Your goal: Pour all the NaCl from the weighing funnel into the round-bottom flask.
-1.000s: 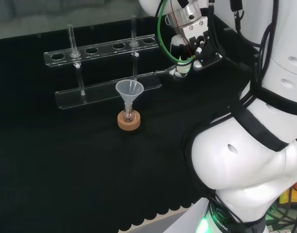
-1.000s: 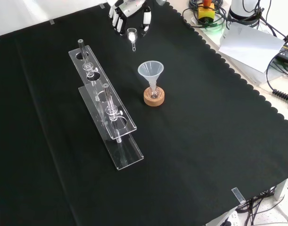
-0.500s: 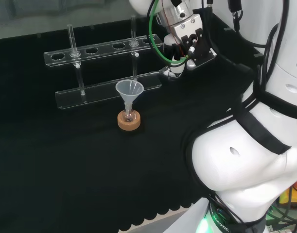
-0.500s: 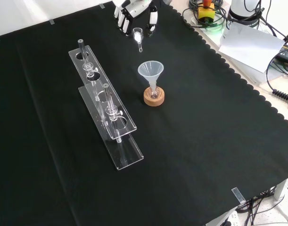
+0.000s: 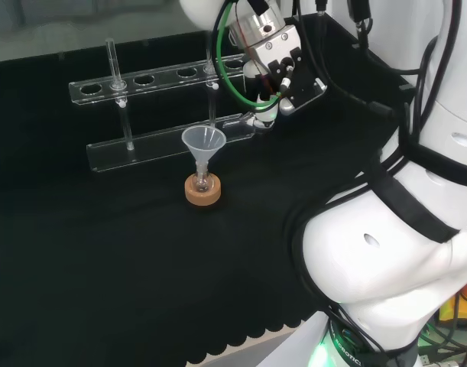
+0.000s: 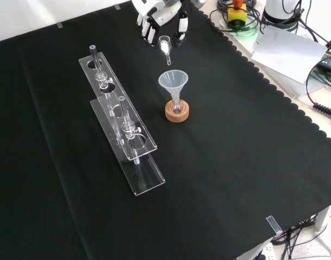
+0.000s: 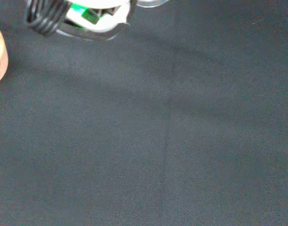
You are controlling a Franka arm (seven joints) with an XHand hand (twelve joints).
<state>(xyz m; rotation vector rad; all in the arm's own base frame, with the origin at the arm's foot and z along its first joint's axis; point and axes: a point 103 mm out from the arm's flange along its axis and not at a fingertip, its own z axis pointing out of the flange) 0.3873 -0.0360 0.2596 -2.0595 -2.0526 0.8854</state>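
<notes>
While aloft: hand [image 6: 161,15] grasping weighing funnel [image 6: 165,45], spout down.
Position: beyond plastic funnel [image 6: 173,82].
Flask [image 6: 176,108]: on cork ring [image 6: 176,114].

In the front view, a cork ring [image 6: 176,112] sits on the counter [image 6: 235,162] just right of frame centre, in the upper half. A round-bottom flask [image 6: 176,107] stands in it, and a funnel [image 6: 173,81] stands in the flask's neck. To their left a test-tube rack [image 6: 122,127] runs diagonally from upper left toward lower centre. At the top centre, the hand [image 6: 161,12] holds the weighing funnel [image 6: 165,46] above and behind the funnel.
</notes>
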